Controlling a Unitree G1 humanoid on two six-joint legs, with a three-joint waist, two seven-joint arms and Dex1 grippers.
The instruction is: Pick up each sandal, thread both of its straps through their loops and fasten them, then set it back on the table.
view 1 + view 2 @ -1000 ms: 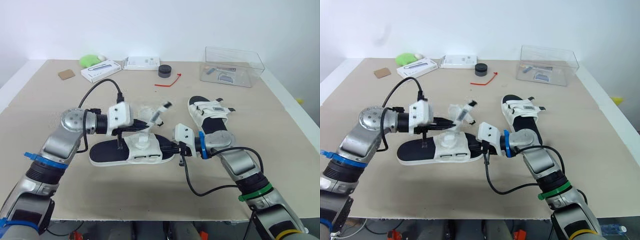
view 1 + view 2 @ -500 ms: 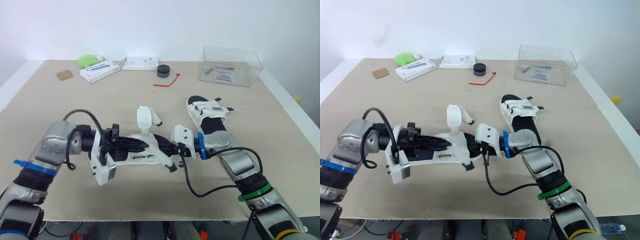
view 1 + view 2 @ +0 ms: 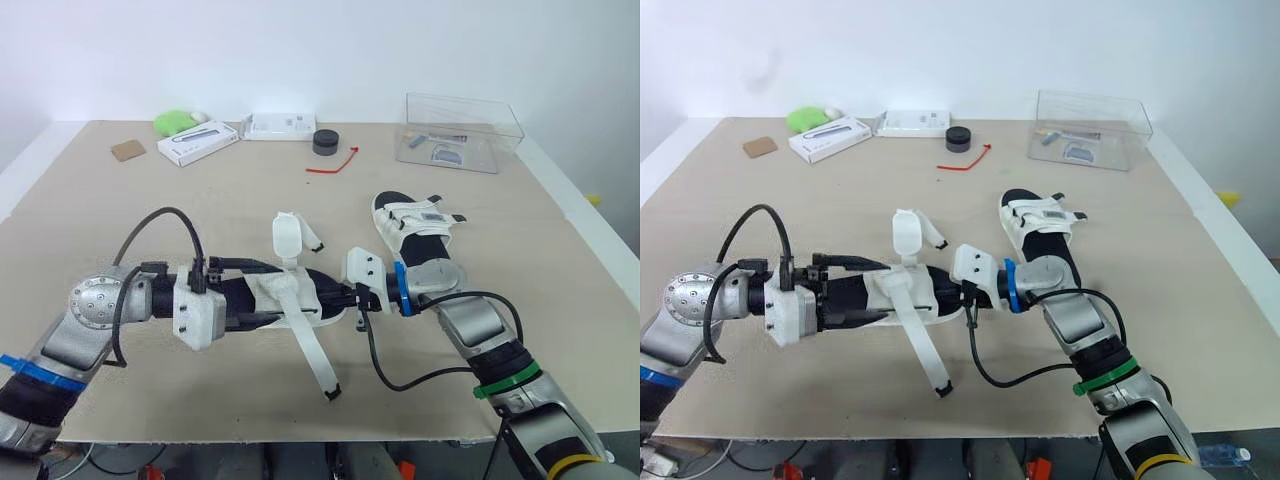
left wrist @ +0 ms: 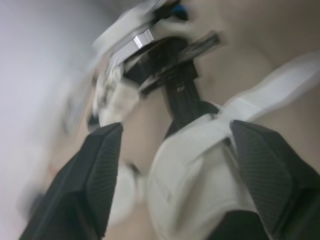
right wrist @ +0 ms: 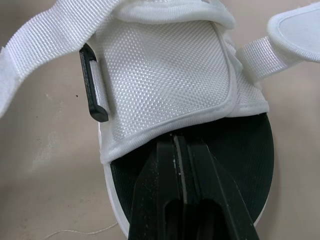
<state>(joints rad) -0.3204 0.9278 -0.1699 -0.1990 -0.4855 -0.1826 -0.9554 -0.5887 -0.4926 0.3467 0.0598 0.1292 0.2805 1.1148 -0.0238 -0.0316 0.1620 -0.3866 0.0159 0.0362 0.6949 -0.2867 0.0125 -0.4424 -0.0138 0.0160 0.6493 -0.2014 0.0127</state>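
A white-strapped sandal with a black sole [image 3: 290, 297] lies on the table between my two grippers. My right gripper [image 5: 180, 150] is shut and rests on top of its black sole. My left gripper [image 3: 262, 295] is open, its fingers [image 4: 100, 170] standing either side of the sandal's white upper [image 4: 200, 170]. One long strap [image 3: 315, 355] trails loose down to the table, and a short strap [image 3: 287, 235] sticks up. A black loop [image 5: 92, 90] shows beside the upper. The second sandal [image 3: 420, 228] lies on the table to the right with its straps across it.
At the back stand a clear plastic box [image 3: 465, 130], a black round object [image 3: 325, 142], a red tie [image 3: 335, 163], two white boxes [image 3: 200, 142] [image 3: 283, 125], a green object [image 3: 178, 122] and a brown card [image 3: 130, 150]. The table's front edge is near my arms.
My left gripper let go of the strap it held up, moved to the sandal's left end and opened around it. The long strap now hangs loose. The right gripper kept its place.
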